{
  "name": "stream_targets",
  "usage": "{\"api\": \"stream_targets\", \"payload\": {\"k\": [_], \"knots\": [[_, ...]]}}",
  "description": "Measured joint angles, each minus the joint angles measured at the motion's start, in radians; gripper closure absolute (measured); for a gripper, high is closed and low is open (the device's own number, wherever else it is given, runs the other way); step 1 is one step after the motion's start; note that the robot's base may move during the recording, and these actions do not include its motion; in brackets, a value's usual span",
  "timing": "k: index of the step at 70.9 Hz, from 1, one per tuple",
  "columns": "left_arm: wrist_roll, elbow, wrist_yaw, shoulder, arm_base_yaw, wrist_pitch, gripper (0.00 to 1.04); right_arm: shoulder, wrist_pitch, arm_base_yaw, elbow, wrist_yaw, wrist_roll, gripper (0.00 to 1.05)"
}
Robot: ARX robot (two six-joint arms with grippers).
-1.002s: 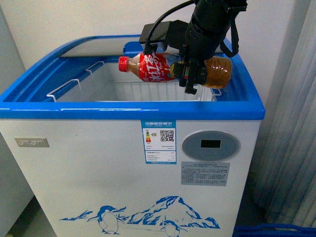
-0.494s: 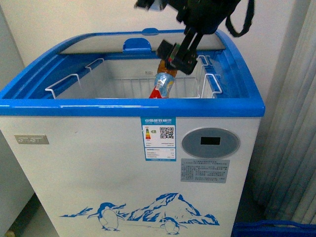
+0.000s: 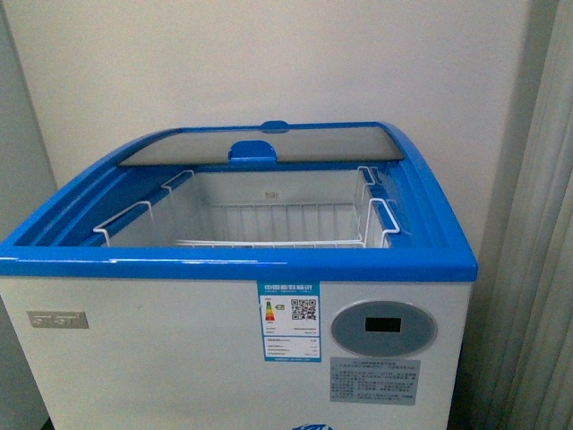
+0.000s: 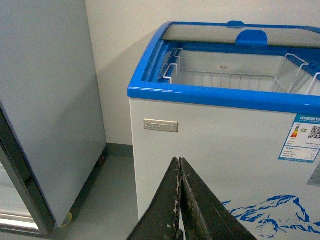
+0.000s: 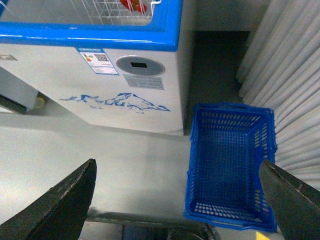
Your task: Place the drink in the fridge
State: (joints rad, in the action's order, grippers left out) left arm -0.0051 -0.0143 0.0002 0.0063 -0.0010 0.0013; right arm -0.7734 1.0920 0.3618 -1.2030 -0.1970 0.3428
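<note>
Red-capped drink (image 5: 134, 5) in fridge (image 5: 150, 35) basket, right gripper (image 5: 177, 200) (wide open) well apart

Barely visible in the right wrist view: a drink (image 5: 134, 4), just a red patch behind the wire basket (image 5: 107, 11), cut off by the frame edge. Cropped low in the front view: the fridge (image 3: 161, 358), penguin print nearly gone. Too small to read: energy label (image 3: 289, 320) text.

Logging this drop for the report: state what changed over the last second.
The right tool let go of the bottle and pulled out of the front view; its fingers now stand wide open above the floor. The bottle lies in the wire basket. The fridge stayed open.
</note>
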Motion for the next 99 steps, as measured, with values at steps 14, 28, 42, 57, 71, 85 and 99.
{"api": "stream_targets", "payload": {"k": [14,28,42,57,71,85,99], "knots": [[0.0,0.0,0.0,0.0,0.0,0.0,1.02,0.343,-0.785,-0.04,0.498,-0.107,-0.253,0.4],[0.0,0.0,0.0,0.0,0.0,0.0,1.02,0.481,-0.966,-0.169,0.789,0.027,-0.324,0.8],[0.0,0.0,0.0,0.0,0.0,0.0,1.02,0.568,-1.013,-0.351,0.925,0.186,-0.338,1.02],[0.0,0.0,0.0,0.0,0.0,0.0,1.02,0.628,-1.049,-0.358,1.025,0.196,-0.338,1.02],[0.0,0.0,0.0,0.0,0.0,0.0,1.02,0.665,-1.067,-0.359,1.077,0.196,-0.338,1.02],[0.0,0.0,0.0,0.0,0.0,0.0,1.02,0.694,-1.076,-0.359,1.117,0.197,-0.338,1.02],[0.0,0.0,0.0,0.0,0.0,0.0,1.02,0.713,-1.081,-0.359,1.138,0.197,-0.338,1.02]]}}
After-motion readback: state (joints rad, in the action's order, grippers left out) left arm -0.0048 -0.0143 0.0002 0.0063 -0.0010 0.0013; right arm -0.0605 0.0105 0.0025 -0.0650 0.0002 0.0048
